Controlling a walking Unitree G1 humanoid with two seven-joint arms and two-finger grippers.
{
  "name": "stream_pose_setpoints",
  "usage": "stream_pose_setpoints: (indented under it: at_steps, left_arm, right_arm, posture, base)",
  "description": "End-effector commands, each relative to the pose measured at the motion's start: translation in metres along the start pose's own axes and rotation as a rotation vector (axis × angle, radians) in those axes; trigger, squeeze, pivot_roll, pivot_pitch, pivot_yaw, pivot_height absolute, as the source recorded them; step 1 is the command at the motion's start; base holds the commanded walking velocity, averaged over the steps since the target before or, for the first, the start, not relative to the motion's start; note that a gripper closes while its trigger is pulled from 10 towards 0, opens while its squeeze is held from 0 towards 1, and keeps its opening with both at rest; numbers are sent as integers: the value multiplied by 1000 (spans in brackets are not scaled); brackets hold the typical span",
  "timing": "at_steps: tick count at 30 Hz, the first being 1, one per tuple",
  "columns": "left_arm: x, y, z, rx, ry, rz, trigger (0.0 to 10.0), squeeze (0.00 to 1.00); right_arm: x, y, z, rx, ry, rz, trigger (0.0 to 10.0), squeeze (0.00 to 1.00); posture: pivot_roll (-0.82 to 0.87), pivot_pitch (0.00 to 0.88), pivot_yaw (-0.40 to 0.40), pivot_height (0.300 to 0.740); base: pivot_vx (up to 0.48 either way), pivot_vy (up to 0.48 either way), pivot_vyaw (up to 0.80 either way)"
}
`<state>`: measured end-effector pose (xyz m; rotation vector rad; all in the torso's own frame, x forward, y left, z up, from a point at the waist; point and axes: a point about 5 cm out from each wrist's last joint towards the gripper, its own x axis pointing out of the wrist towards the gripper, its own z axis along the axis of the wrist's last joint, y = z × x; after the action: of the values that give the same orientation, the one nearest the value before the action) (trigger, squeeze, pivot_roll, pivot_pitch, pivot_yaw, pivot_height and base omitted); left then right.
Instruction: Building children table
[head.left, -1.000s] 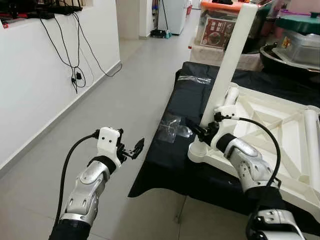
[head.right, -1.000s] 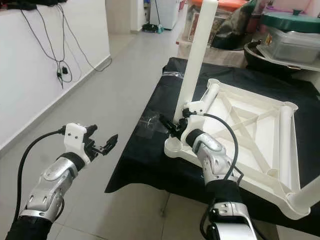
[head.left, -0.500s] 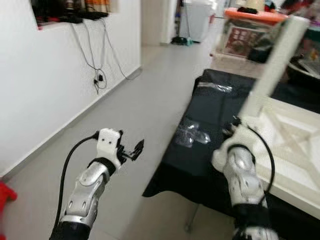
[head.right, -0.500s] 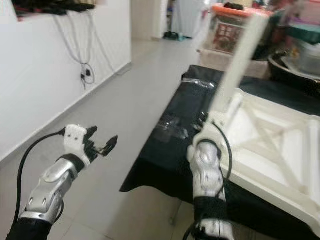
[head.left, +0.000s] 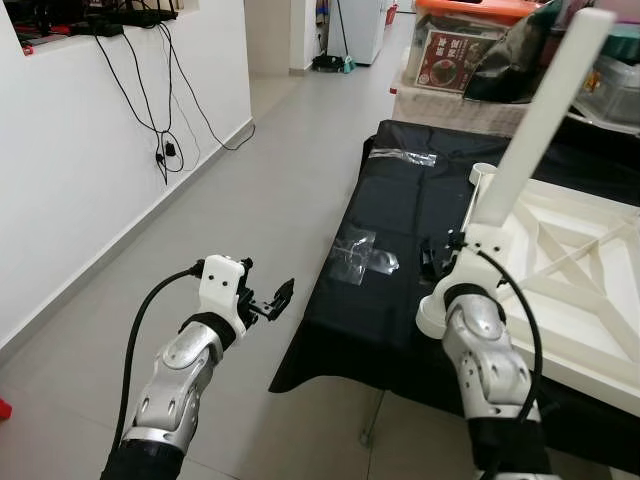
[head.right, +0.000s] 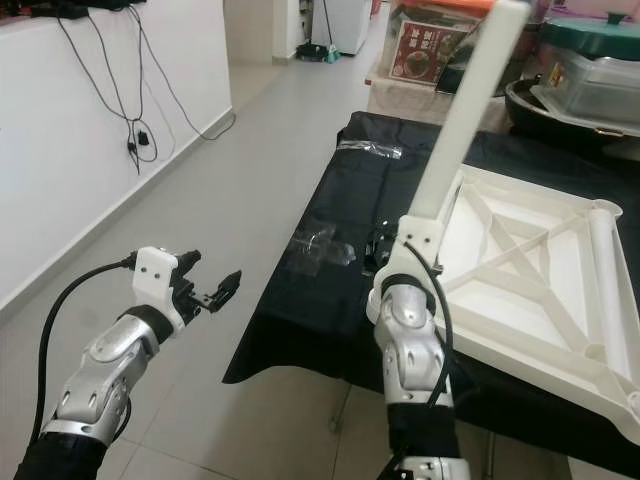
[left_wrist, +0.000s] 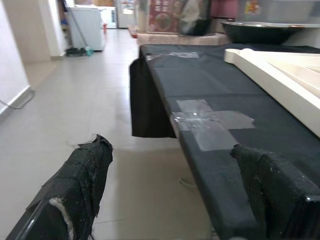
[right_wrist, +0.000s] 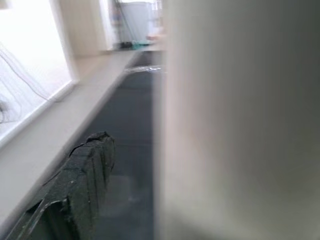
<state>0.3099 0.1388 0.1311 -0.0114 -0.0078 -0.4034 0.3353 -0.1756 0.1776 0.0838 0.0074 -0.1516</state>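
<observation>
A white children's table (head.left: 560, 250) lies upside down on a black-covered table (head.left: 400, 210). One white leg (head.left: 540, 110) rises, leaning, from its near left corner. A second leg (head.right: 605, 280) lies along the far right side. My right gripper (head.left: 430, 258) is at the standing leg's base, just to its left. In the right wrist view the leg (right_wrist: 235, 125) looms close and one finger (right_wrist: 85, 170) stands apart from it, so the gripper is open. My left gripper (head.left: 272, 298) hangs open over the floor, left of the table, holding nothing.
Clear tape strips (head.left: 362, 258) lie on the black cloth near the corner, and another (head.left: 402, 157) lies farther back. Storage boxes (head.left: 455, 55) and a green-lidded container (head.right: 590, 60) stand behind. A white wall with hanging cables (head.left: 150, 110) bounds the left; tiled floor lies between.
The camera swung left and partly back. My right forearm has come in under its gripper, which stays at the leg's base. The left arm holds its pose.
</observation>
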Motion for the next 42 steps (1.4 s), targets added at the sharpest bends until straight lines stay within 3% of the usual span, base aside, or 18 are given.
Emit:
stream_pose_setpoints:
  at_steps: [1,6,7,8,15,18,19,24,26,28,29,31,32,34,35,40,41,42]
  left_arm:
    - [-2,1,-5,-2,17,7,10000,0]
    - [-1,1,-5,0,15,11,10000,0]
    - [1,0,-4,1,11,10,10000,0]
    - [2,0,-2,2,7,9,10000,0]
    - [1,2,-1,7,3,16,10000,0]
    - [-1,3,-2,9,6,21,10000,0]
    - [-3,4,-3,8,9,24,10000,0]
    - [-4,3,-4,8,12,20,10000,0]
    - [-2,1,-4,9,12,14,10000,0]
    - [-2,1,-4,9,12,14,10000,0]
    - [-2,1,-3,7,10,12,10000,0]
    - [-2,1,-3,7,10,12,10000,0]
    - [-2,1,-4,6,14,7,10000,0]
    - [-2,0,-5,6,17,3,10000,0]
    - [-2,-1,-6,4,20,-4,10000,0]
    - [1,0,-5,6,19,-7,10000,0]
    - [2,0,-4,6,15,-4,10000,0]
    - [2,0,-4,6,15,-4,10000,0]
  right_arm:
    - [7,5,9,41,-7,231,10000,0]
    - [10,14,10,62,-20,658,10000,0]
    - [11,16,1,49,13,710,4196,0]
    - [11,19,-9,48,50,751,0,0]
    - [22,14,-34,59,144,617,0,0]
    - [33,-3,-37,89,160,394,0,0]
    - [38,-27,-40,141,187,97,0,0]
    - [33,-50,-47,158,208,-143,0,0]
    - [12,-70,-59,74,249,-400,0,0]
    - [3,-74,-62,34,263,-476,0,0]
    - [-14,-61,-63,-18,246,-473,10000,0]
    - [-14,-61,-63,-18,246,-473,10000,0]
    - [-20,-39,-60,-17,230,-351,10000,0]
    - [-22,-28,-59,-13,228,-282,10000,0]
    - [-23,-14,-45,21,130,-173,10000,1000]
    - [-10,-12,-26,20,59,-85,10000,1000]
    - [0,-11,-18,50,55,-4,10000,0]
    - [0,-11,-18,50,55,-4,10000,0]
  posture:
    - [88,0,-77,740]
    - [93,0,-78,740]
    - [99,0,-80,740]
    - [103,0,-82,740]
    - [113,0,-88,740]
    - [117,0,-90,740]
    - [113,0,-88,740]
    - [106,0,-83,740]
    - [101,0,-79,740]
    - [101,0,-79,740]
    - [93,0,-71,740]
    - [93,0,-71,740]
    - [85,0,-61,740]
    - [85,0,-61,740]
    - [83,0,-60,740]
    - [76,0,-61,740]
    - [79,0,-65,740]
    - [79,0,-65,740]
  base:
    - [0,0,0]
    - [0,0,0]
    - [0,0,0]
    - [0,0,0]
    - [0,0,0]
    - [0,0,0]
    - [0,0,0]
    - [0,0,0]
    - [0,0,0]
    - [0,0,0]
    - [0,0,0]
    - [0,0,0]
    - [0,0,0]
    - [0,0,0]
    - [0,0,0]
    - [0,0,0]
    - [0,0,0]
    - [0,0,0]
